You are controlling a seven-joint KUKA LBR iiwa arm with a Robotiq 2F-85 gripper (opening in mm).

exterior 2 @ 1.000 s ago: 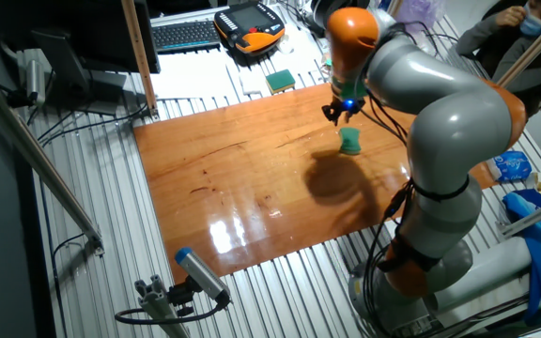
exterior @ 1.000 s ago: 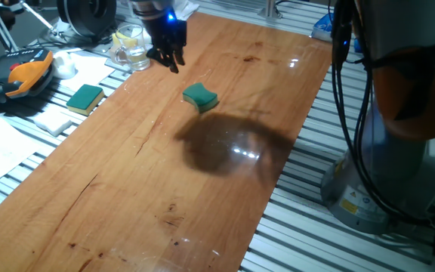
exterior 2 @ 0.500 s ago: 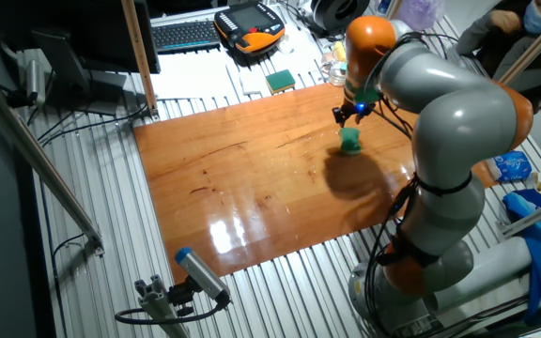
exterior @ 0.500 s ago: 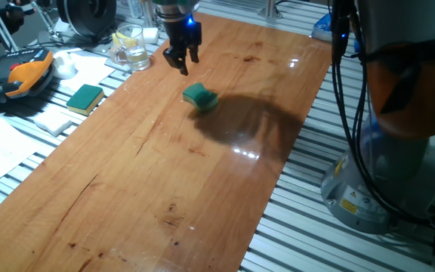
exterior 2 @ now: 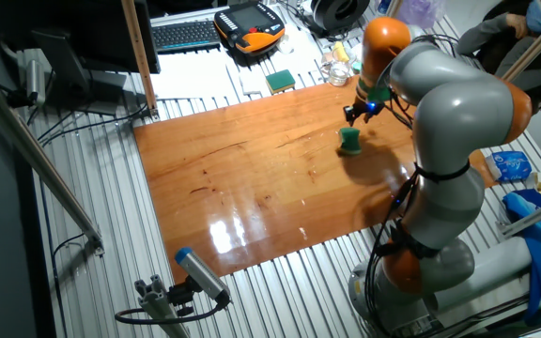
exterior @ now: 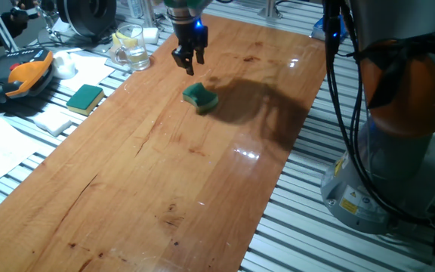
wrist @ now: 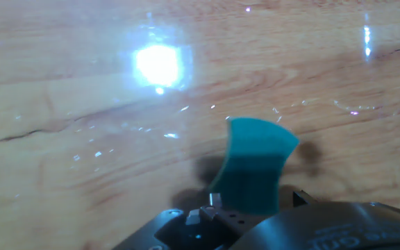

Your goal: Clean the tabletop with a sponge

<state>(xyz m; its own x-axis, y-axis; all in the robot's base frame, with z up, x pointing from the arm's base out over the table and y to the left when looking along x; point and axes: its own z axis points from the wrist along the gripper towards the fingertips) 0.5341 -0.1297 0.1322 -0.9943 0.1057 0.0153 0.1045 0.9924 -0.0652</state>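
There is 1 robot arm (exterior 2: 449, 113) with 1 gripper (exterior: 188, 62). There is 1 wooden tabletop (exterior: 165, 166). I count 2 sponges: 1 teal sponge (exterior: 200, 96) on the tabletop, seen also in the other fixed view (exterior 2: 350, 141) and in the hand view (wrist: 254, 165), and 1 flat green sponge (exterior: 85, 97) beside the board, which shows in the other fixed view too (exterior 2: 281, 81). There is 1 glass cup (exterior: 131, 47), 1 orange and black handheld controller (exterior: 23, 75), 1 keyboard (exterior 2: 184, 35) and 1 blue packet (exterior 2: 513, 166). At the top corner 1 person (exterior 2: 519, 23) is partly visible.
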